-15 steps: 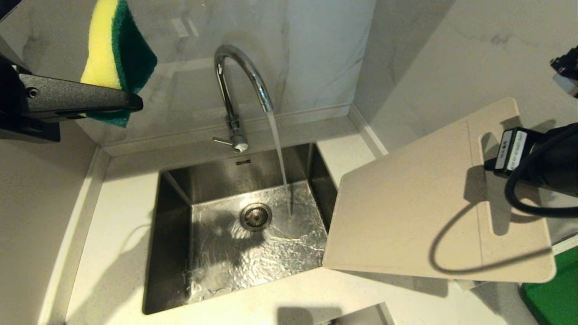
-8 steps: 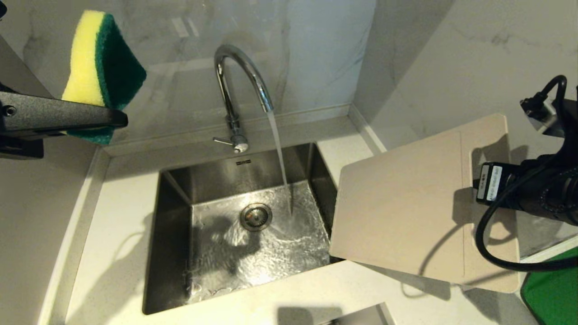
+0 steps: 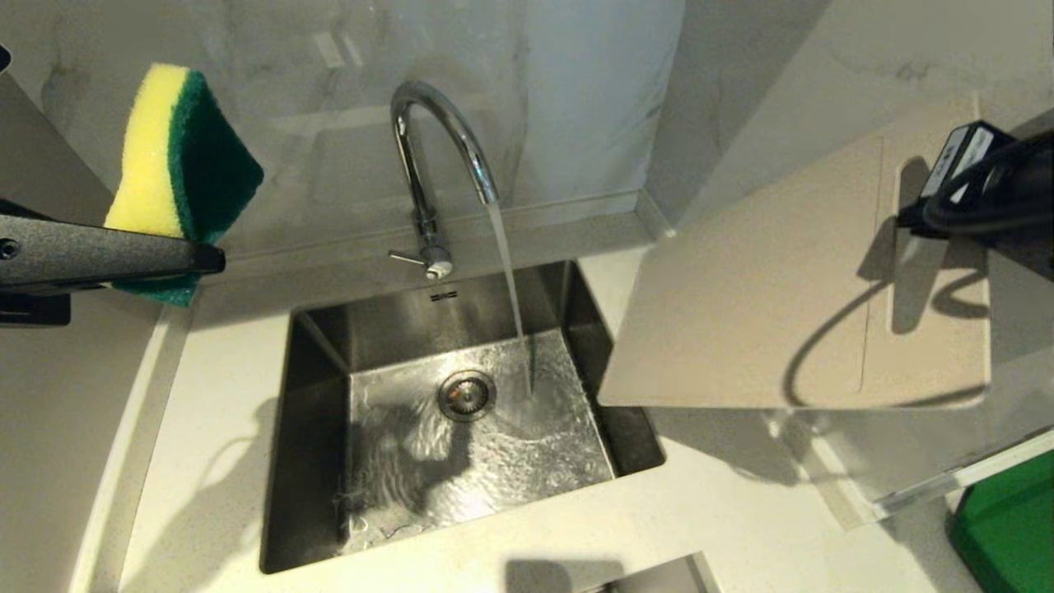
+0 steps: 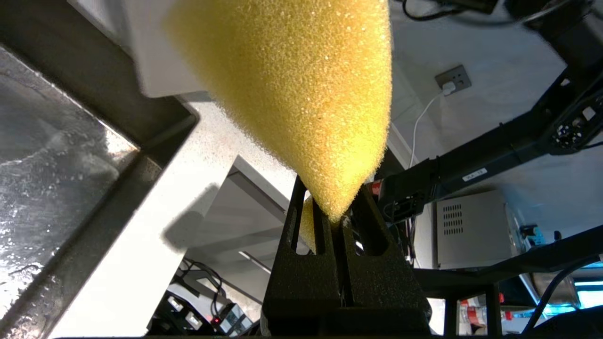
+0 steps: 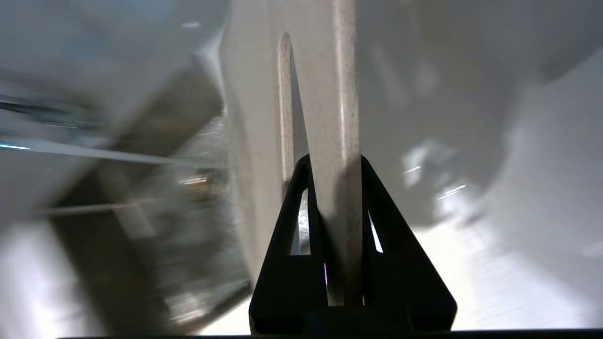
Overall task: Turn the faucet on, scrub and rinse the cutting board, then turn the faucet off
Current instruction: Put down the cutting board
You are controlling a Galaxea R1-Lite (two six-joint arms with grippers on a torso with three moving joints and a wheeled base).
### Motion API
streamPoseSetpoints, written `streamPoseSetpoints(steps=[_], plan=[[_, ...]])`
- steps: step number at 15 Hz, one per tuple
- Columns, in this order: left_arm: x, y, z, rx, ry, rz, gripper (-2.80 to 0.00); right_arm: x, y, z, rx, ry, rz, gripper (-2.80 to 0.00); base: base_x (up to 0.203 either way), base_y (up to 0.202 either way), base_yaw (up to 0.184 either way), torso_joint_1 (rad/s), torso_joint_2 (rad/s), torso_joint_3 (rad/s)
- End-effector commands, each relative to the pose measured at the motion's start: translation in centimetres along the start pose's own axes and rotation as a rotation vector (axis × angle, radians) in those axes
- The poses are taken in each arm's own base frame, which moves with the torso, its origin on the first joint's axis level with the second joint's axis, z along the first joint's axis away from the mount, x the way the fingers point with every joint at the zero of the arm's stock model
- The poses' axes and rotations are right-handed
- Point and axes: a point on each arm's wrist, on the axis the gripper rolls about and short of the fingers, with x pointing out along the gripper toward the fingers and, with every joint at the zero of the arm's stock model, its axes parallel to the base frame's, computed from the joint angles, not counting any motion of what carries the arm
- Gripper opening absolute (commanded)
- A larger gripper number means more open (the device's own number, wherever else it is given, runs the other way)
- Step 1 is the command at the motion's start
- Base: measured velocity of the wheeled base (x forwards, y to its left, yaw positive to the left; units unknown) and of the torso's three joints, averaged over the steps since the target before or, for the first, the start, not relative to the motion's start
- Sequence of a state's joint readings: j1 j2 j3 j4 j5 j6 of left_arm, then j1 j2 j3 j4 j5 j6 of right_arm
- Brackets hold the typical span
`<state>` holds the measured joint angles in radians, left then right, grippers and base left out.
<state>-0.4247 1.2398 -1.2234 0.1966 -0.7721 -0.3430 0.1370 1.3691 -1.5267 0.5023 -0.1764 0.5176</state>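
The chrome faucet (image 3: 428, 140) stands behind the sink (image 3: 309, 445), and a stream of water (image 3: 510, 288) runs from its spout into the basin. Its small lever (image 3: 408, 259) sticks out at the base. The beige cutting board (image 3: 766, 296) hangs in the air right of the sink, tilted, with one corner over the basin's right edge. My right gripper (image 3: 914, 218) is shut on the board's (image 5: 330, 94) handle end beside the slot. High at the left, my left gripper (image 3: 206, 259) is shut on a yellow-and-green sponge (image 3: 177, 165); the sponge (image 4: 301, 84) fills the left wrist view.
White countertop (image 3: 206, 428) surrounds the sink, with marble walls behind and to the right. A clear panel (image 3: 906, 461) lies under the board at the right. A green object (image 3: 1005, 527) sits at the lower right corner.
My right gripper has lifted the cutting board up and back, away from the sink's front right corner. The sponge in my left gripper has sunk a little and shifted left. Water keeps running.
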Motion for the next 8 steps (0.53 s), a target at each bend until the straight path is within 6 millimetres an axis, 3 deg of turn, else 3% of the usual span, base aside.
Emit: streamPoseSetpoints(steps=[1,5,8], plan=[[0.1,0.1,0.0,-0.006,0.006,-0.004,-2.8,0.4,0.7,0.9,0.104,0.081,-0.011,-2.8,0.0,0.0,0.0,0.0,0.0,0.0],[0.4,0.4,-0.1,-0.011,0.013,-0.005,-2.8,0.0,0.3,0.2,0.162,0.163,-0.049,-2.8,0.0,0.0,0.0,0.0,0.0,0.0],[0.5,0.4,-0.2,-0.015,0.015,-0.004,-2.8,-1.5,-0.3,-0.6,0.181,0.26,-0.035,-2.8,0.0,0.0,0.0,0.0,0.0,0.0]])
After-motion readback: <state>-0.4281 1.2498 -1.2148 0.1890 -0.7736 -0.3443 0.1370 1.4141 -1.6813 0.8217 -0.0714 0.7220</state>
